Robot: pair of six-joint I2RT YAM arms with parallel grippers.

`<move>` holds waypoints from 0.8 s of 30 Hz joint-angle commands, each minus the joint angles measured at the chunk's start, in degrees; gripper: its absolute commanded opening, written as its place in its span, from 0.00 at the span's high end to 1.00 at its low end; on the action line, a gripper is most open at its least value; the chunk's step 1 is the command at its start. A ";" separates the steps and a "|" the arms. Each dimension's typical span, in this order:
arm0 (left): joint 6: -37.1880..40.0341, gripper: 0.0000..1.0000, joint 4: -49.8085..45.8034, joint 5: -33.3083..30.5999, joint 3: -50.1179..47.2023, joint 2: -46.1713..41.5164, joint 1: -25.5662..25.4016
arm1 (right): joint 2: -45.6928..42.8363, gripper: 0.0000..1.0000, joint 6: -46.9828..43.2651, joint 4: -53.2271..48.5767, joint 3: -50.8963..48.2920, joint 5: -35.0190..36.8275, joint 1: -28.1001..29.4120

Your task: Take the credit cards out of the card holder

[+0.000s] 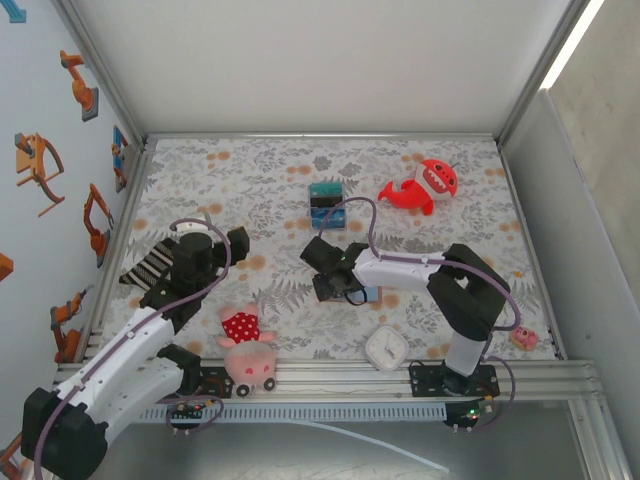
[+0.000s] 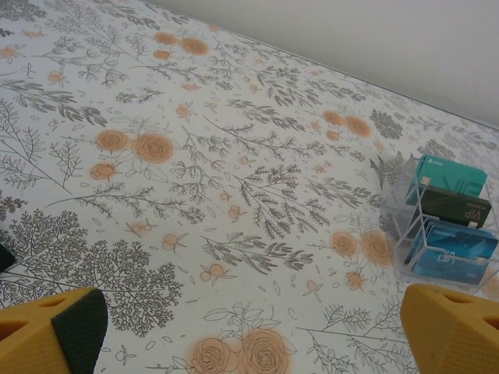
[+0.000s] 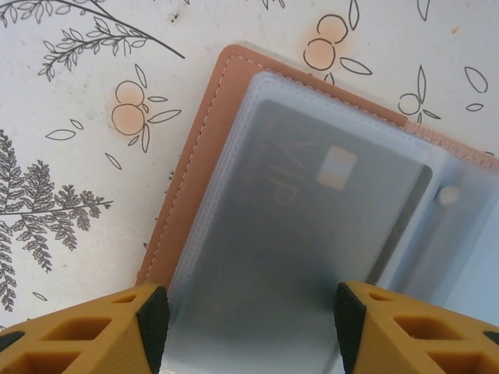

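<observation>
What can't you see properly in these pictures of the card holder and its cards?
- Right pincer: right wrist view; cannot tell if it grips the plastic sleeve or just hovers.
- Card holder: cut off by the right and bottom edges there; in the top view, mostly under that pincer.
- Credit card: the cloudy sleeve blurs everything but "VIP"; how many cards is unclear.
- Clear box: left wrist view, far off; most print is too small.

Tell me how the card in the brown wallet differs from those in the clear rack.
In the wallet, the card lies flat under a cloudy sleeve; in the rack, the cards stand in slots, uncovered. The wallet card is dark; the rack cards are teal, black and blue. Both show VIP.
</observation>
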 commanded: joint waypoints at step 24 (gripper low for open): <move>0.94 0.03 -1.91 0.17 3.00 -0.85 0.28 | -3.19 0.55 -4.32 5.53 -2.44 -11.51 0.50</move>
